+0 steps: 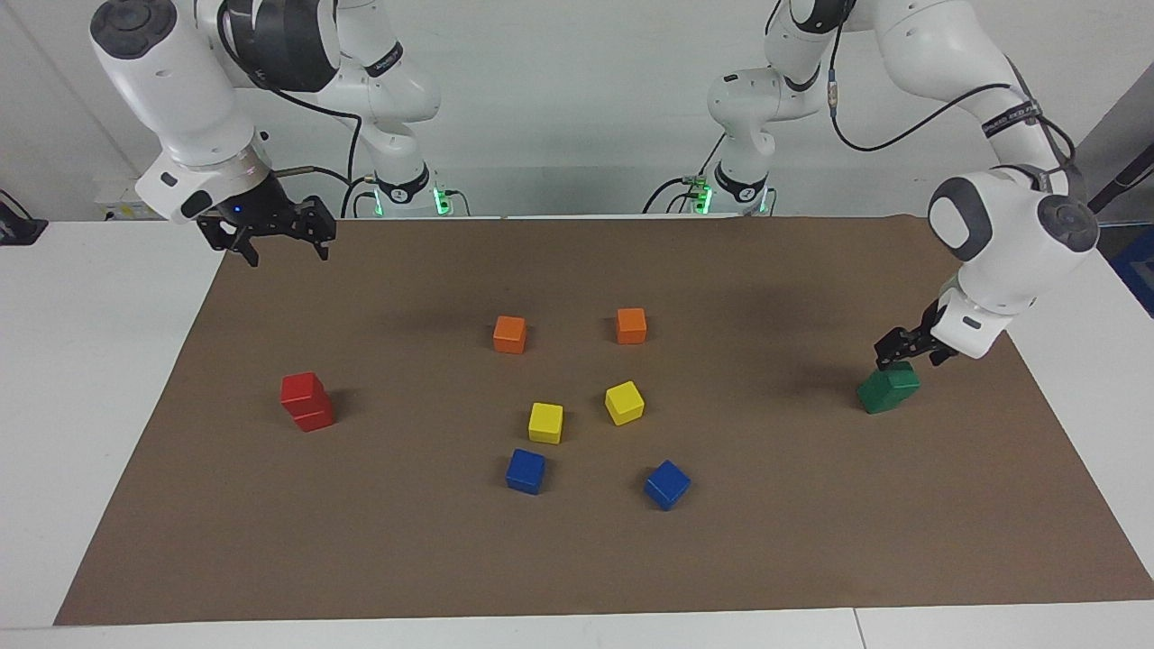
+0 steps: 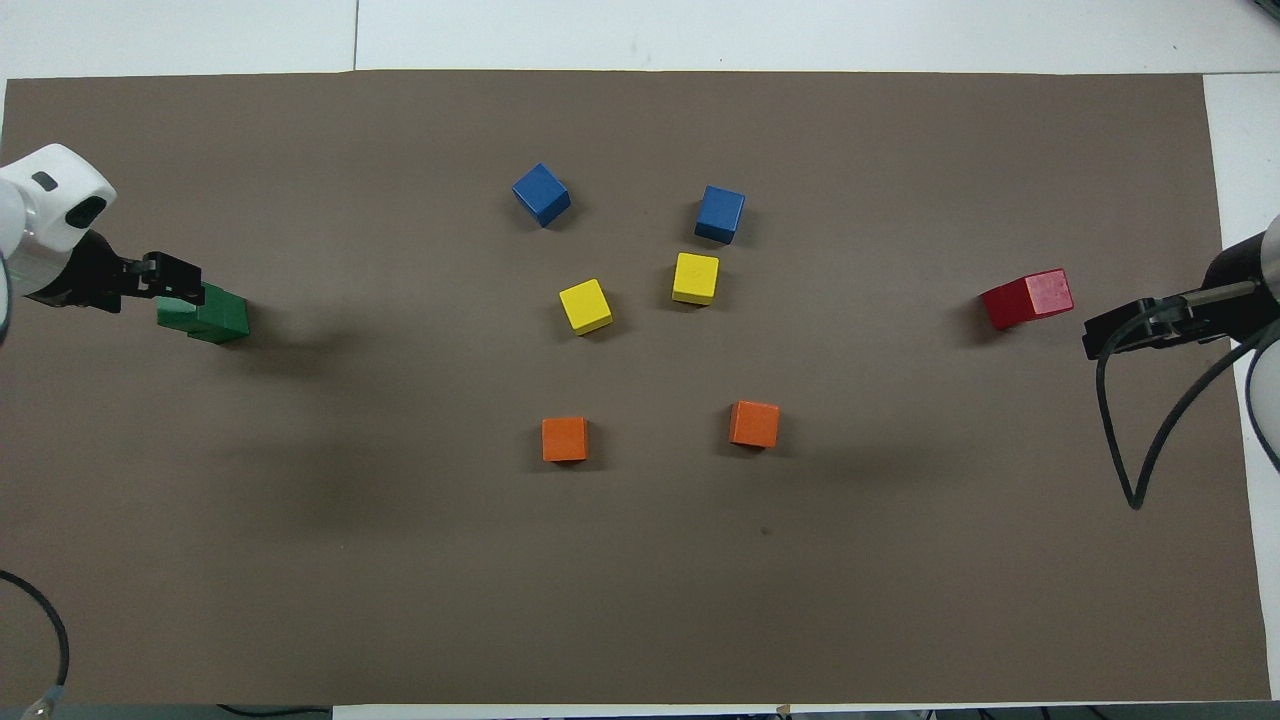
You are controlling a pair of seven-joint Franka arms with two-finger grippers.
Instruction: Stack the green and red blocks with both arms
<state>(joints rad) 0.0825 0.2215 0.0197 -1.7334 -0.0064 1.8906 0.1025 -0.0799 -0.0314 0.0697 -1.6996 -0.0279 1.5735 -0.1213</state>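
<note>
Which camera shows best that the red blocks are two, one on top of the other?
The facing view: from the side, the red blocks show as two cubes, one on the other. From overhead they look like one block, mostly its top.

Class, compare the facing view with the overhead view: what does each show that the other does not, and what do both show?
Only the facing view shows the arms' bases and that the red stack is two cubes high, with the open right gripper raised clear. Only the overhead view shows the whole brown mat square-on. Both show the green stack under the open left gripper, plus orange, yellow and blue cubes.
</note>
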